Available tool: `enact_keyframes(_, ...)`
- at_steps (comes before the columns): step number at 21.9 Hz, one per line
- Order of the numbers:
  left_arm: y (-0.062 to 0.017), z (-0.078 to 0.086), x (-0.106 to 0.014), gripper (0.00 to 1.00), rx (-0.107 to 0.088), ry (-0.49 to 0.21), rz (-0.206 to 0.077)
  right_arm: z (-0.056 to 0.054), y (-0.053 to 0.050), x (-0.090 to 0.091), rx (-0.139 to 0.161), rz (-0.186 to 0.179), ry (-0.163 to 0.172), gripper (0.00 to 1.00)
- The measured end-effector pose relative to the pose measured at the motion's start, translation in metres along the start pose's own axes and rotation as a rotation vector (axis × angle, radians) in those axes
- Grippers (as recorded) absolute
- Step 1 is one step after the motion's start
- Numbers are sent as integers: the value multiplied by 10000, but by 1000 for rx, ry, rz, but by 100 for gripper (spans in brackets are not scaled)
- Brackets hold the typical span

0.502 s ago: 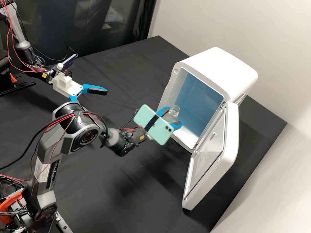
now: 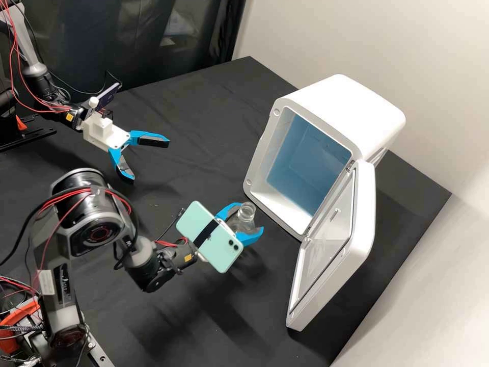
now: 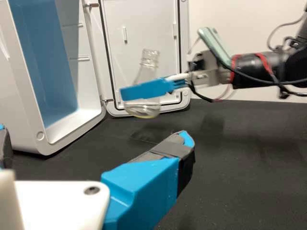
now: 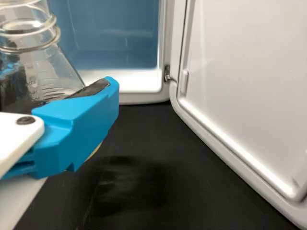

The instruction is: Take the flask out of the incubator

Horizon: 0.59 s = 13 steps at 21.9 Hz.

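Pulled back since half a second ago: the right arm has drawn away from the incubator, and the flask has come out of the chamber with it. The arm's elbow sits lower over the bench (image 2: 204,112). The left gripper has barely shifted.

Count, high view, left to right: two arms, two grippers, two wrist phones, one flask, one incubator with one door.

Far left, the left gripper (image 2: 147,161) hangs above the bench with its jaws spread wide, nothing between them. One of its blue fingers (image 3: 153,177) shows large in the left wrist view. A dark phone (image 2: 108,96) sits on its wrist.

Centre, a mint-green phone (image 2: 211,243) rides on the right wrist. Just beyond it the right gripper (image 2: 248,219) is clamped around the flask (image 2: 246,211), one finger on each side of the body. The flask stands upright, neck up, off the bench and just in front of the incubator's opening. The left wrist view shows a blue finger (image 3: 148,87) across its clear body (image 3: 147,67). The right wrist view shows faint graduation marks on the glass (image 4: 33,52). Whether it holds any liquid cannot be told.

Right, the white incubator (image 2: 346,112) stands on the bench, opening turned toward the arms. Its chamber (image 2: 305,153) shows bare blue walls and a white floor. The door (image 2: 331,244) hangs swung open at the right of the opening, inner face toward the flask.
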<state>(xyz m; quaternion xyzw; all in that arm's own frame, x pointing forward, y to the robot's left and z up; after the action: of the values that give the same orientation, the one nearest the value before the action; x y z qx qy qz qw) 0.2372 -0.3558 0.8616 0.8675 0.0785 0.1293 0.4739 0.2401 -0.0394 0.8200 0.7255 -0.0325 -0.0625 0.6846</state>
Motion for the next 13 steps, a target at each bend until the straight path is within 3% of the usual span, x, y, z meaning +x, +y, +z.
enact_keyframes(3,17,4,-5,100,1,-2,8,76,-82,-204,-10,-63,-19,0)
enact_keyframes(7,17,4,-5,100,1,-2,8,108,-219,-327,-15,-142,-21,0)
enact_keyframes(13,39,9,-16,100,2,-3,17,235,-464,-318,-27,-256,-52,0)
